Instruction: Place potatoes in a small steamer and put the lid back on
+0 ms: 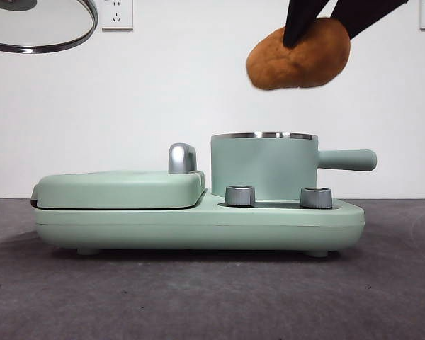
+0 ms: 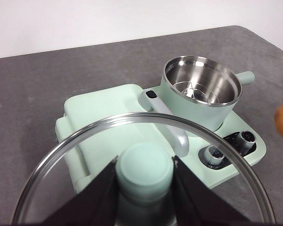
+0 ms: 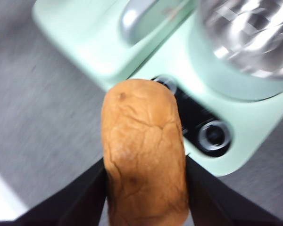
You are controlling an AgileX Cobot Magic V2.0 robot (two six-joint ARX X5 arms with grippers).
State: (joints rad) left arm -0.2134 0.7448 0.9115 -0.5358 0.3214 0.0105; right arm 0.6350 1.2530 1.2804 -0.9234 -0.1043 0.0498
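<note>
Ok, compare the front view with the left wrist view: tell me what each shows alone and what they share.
Front view alone: the right gripper pinching the whole rough orange-brown potato above the mint-green steel-rimmed steamer pot. Left wrist view alone: the pot's bare steel inside, and the left gripper clamped on the mint-green knob of the clear glass lid. Both: pot, lid, two control dials.

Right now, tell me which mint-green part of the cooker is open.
The small steamer: its steel-lined mouth is uncovered, the lid held up by the left gripper. The flat griddle section is covered.
</note>
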